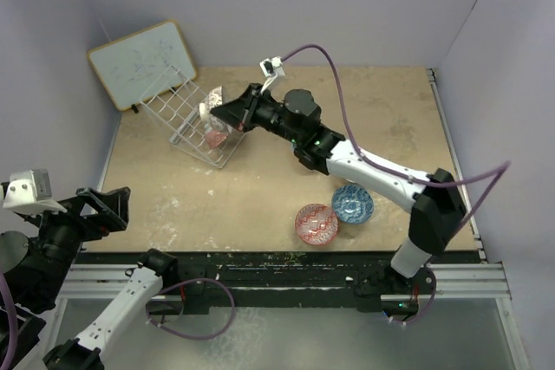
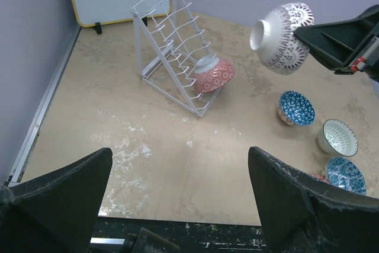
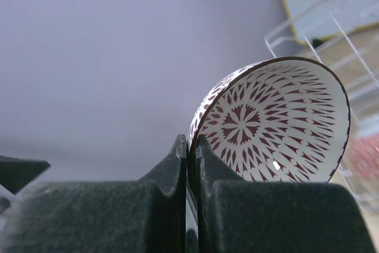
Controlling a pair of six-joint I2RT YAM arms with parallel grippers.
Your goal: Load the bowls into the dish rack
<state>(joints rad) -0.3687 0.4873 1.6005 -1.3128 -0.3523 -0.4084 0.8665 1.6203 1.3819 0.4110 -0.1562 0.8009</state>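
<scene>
tan table [image 1: 286, 188] is filling mid-frame. right gripper [image 3: 190, 146] is pinching a cream bowl [image 2: 283, 38] by the upper-left dish rack [image 1: 178, 114]. left gripper [image 2: 180, 164] is gaping.

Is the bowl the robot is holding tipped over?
Yes, tipped on its side: the right gripper pinches the bowl by its rim, its foot pointing sideways.
</scene>
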